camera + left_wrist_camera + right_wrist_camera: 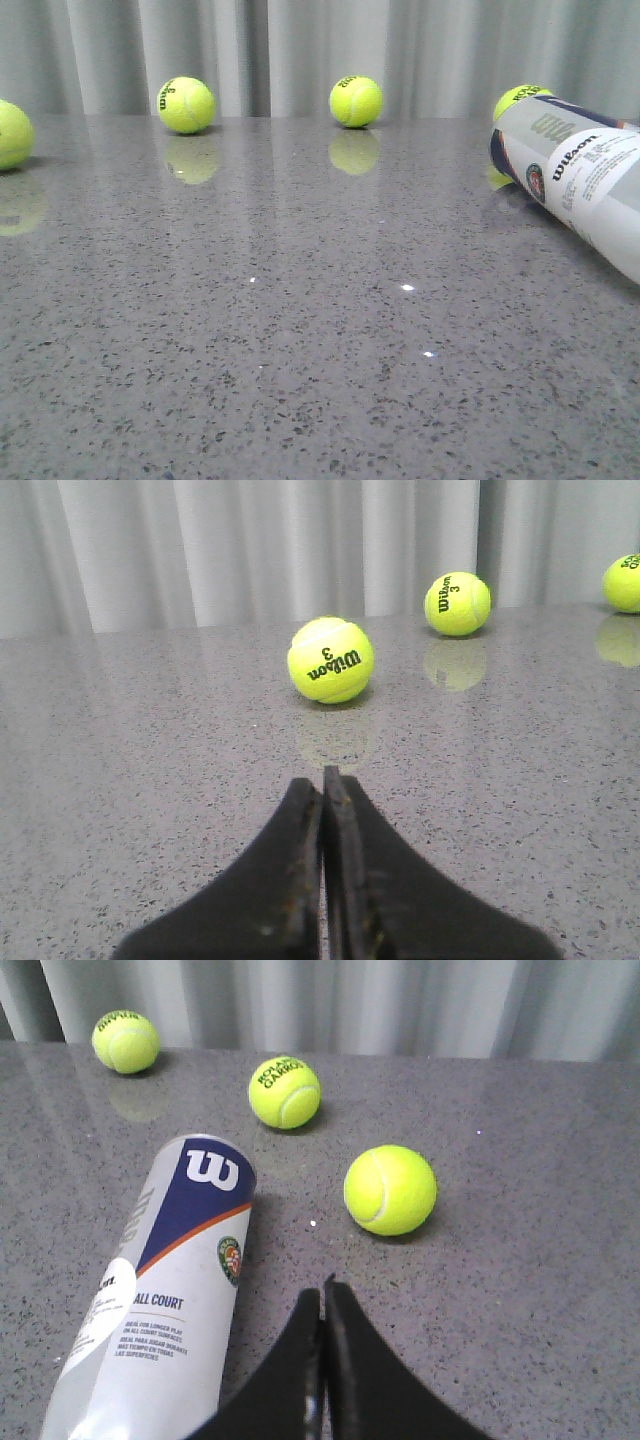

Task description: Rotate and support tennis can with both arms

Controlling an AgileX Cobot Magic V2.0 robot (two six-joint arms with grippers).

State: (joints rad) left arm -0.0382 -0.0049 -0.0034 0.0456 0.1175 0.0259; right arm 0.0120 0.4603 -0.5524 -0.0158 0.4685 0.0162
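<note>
We record: tennis can (165, 1290), translucent white body, navy band edged orange bearing a white W, black print on the white label. Tennis balls (186, 105), yellow-green with black lettering. Table (300, 350), grey stone speckled dark. Curtain (300, 50), pale grey, vertically pleated. Left gripper (323, 790) and right gripper (322, 1300), matte black.

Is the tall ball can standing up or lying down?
Lying down: the translucent white plastic tennis can rests sideways on the grey speckled table.
</note>
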